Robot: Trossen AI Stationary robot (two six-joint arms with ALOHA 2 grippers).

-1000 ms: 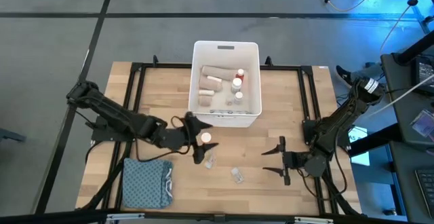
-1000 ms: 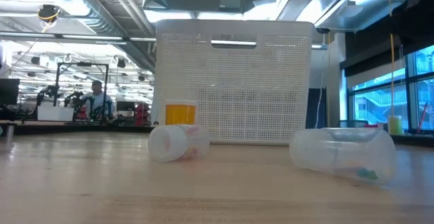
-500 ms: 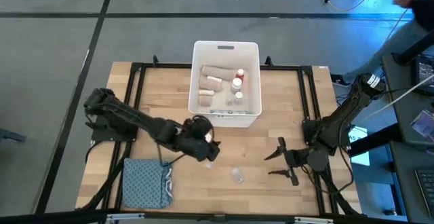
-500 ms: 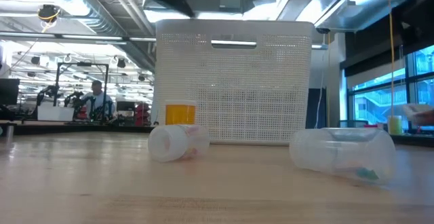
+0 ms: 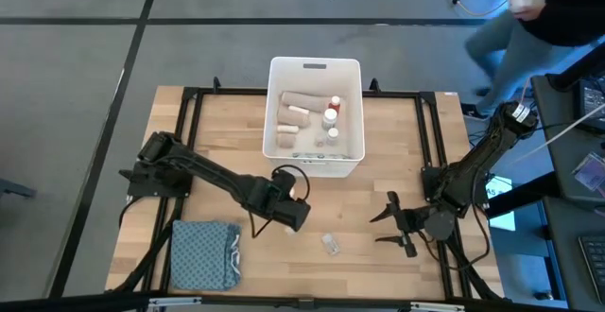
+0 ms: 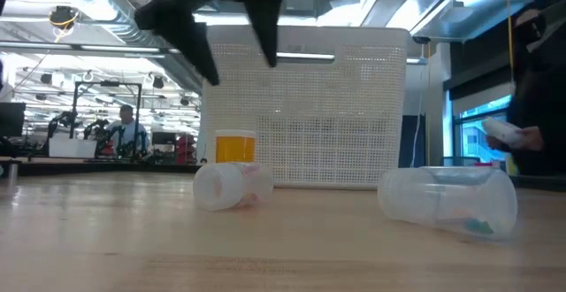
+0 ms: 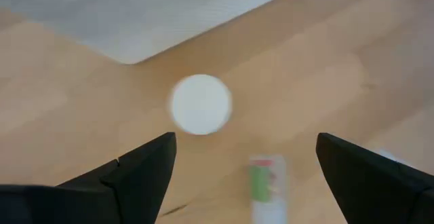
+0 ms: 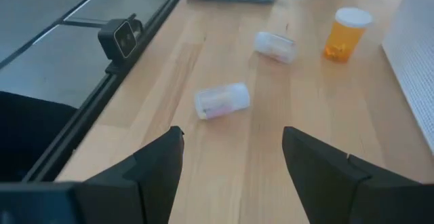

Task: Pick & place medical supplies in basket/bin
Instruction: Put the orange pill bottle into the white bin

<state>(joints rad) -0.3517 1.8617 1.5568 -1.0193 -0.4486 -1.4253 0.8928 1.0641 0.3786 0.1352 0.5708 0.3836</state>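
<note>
An orange pill bottle point(image 8: 341, 35) with a white cap point(image 7: 201, 104) stands upright on the table in front of the white basket point(image 5: 315, 66). Two clear vials point(image 8: 274, 46) point(image 8: 222, 100) lie on their sides nearby. My left gripper point(image 7: 245, 142) hangs open above the bottle and points steeply down; its fingers point(image 6: 190, 31) are well clear of the cap. My right gripper point(image 5: 392, 227) is open over the table's near right and holds nothing. Bandage rolls point(image 5: 288, 115) and small bottles point(image 5: 331, 113) lie in the basket.
A folded blue-grey cloth point(image 5: 203, 253) lies at the near left corner. A black frame rail point(image 5: 430, 142) runs around the tabletop. A person point(image 6: 535, 106) stands beyond the table's far right. Bare wood lies between the two grippers.
My left gripper has moved a little toward the table's right edge, sunk, rolled and tipped from nearly level to steeply down. It now hangs over the orange bottle and has entered the low view from above, still open. A person has walked in at the far right.
</note>
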